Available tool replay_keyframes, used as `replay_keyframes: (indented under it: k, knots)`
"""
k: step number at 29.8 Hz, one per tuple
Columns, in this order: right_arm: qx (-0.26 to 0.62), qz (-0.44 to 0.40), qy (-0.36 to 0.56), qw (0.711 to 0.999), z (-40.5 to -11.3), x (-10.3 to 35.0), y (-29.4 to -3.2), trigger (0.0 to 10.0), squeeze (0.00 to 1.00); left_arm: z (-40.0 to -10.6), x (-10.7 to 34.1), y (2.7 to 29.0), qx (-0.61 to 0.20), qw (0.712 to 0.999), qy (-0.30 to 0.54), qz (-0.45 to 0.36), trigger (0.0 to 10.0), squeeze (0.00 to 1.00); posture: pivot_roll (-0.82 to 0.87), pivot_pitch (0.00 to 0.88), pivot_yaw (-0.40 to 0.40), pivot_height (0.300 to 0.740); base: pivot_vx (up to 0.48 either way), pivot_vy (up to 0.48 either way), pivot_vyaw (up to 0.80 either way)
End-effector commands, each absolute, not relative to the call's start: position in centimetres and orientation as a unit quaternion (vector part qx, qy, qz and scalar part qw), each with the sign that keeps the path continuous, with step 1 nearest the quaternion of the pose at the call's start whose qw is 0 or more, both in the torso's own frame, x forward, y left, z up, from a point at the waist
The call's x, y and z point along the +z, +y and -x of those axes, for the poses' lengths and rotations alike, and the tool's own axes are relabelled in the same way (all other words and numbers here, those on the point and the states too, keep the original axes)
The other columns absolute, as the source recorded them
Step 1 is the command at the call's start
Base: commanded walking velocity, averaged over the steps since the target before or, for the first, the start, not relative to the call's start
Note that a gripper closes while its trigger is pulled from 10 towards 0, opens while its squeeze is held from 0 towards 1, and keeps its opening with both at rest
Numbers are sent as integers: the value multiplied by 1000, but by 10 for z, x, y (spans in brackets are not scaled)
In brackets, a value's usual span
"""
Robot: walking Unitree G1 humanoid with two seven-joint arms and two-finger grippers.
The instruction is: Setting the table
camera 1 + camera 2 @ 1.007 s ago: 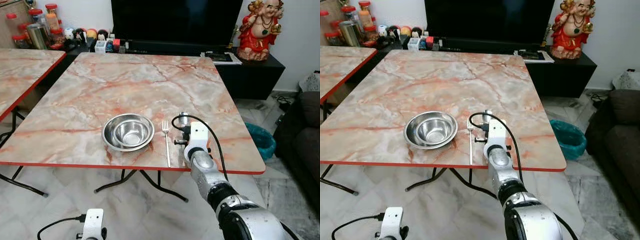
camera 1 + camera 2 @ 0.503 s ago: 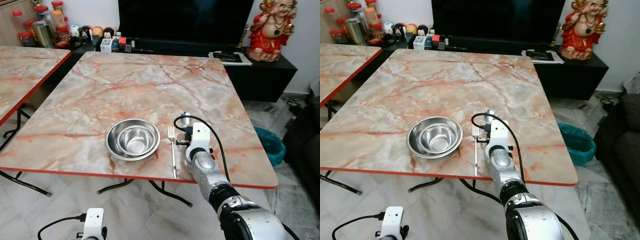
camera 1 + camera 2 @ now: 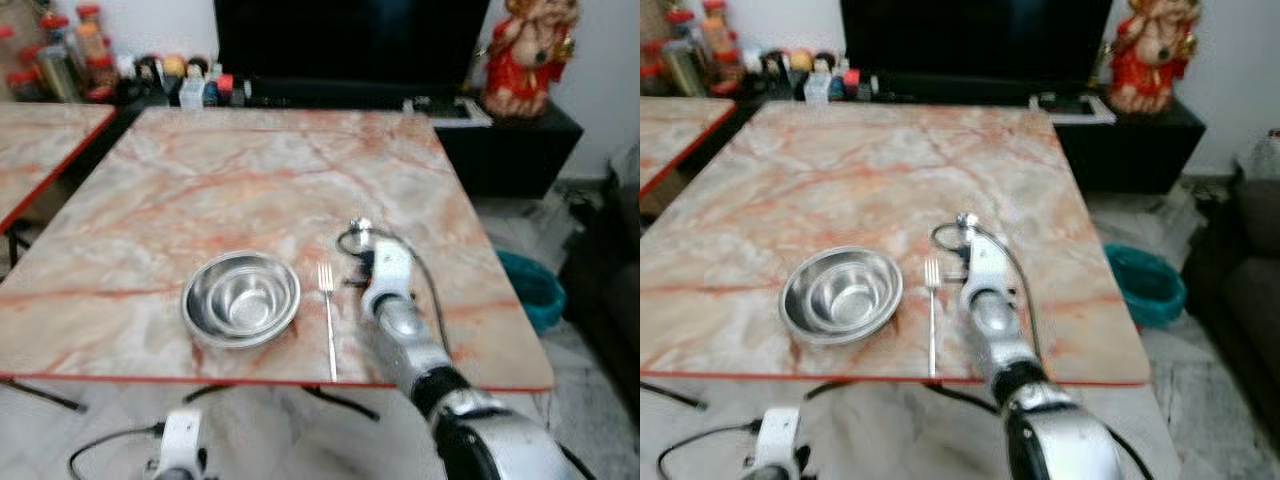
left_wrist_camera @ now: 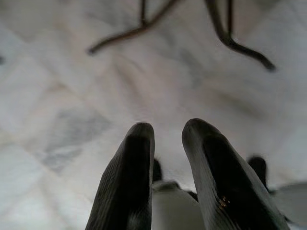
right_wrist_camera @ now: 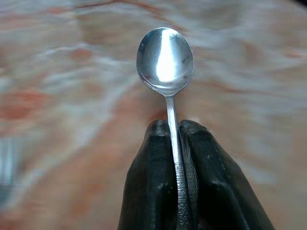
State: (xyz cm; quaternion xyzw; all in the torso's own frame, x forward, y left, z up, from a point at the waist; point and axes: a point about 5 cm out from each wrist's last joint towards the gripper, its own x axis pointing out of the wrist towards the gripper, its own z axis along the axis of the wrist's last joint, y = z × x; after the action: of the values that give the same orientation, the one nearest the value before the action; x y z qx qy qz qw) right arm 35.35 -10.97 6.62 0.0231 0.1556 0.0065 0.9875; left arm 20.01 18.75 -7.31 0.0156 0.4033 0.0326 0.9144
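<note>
Between the earlier pictures and this one the whole scene has slid and gone soft with blur, which is taken as camera motion; the bowl and the fork lie on the desk in the same relation to each other as before. What has changed for the task is small: the right jaws are seen slightly farther in over the desk than half a second ago, with the spoon held out ahead of them, its shiny bowl forward and its handle pinched tight between the two black fingers. From the head views the spoon's bowl appears to hover just above the marble, though with the blur contact cannot be ruled out. The fork lies just beside the jaws on their bowl side, and the bowl beyond it. The placing of the spoon is judged close but not yet done. The right arm is stretched forward and low over the desk's near edge. The left jaws hang over the floor, slightly parted and empty.
</note>
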Motion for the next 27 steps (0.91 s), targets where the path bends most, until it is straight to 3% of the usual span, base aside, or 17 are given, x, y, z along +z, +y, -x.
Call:
replay_keyframes:
  k: [1,18,27]
  knots:
    - [16,-30,149,988,-356,72,-100,10000,0,-192,-77,193,40,908,417,-19,10000,0,65,0,-57,740,0,0,0]
    - [18,-21,178,984,-351,62,-100,10000,0,-185,-81,188,40,904,426,-13,10000,0,60,0,-76,740,0,0,0]
    - [46,-19,209,977,-345,55,-84,10000,0,-181,-83,190,42,902,429,-14,10000,0,64,0,-79,740,0,0,0]
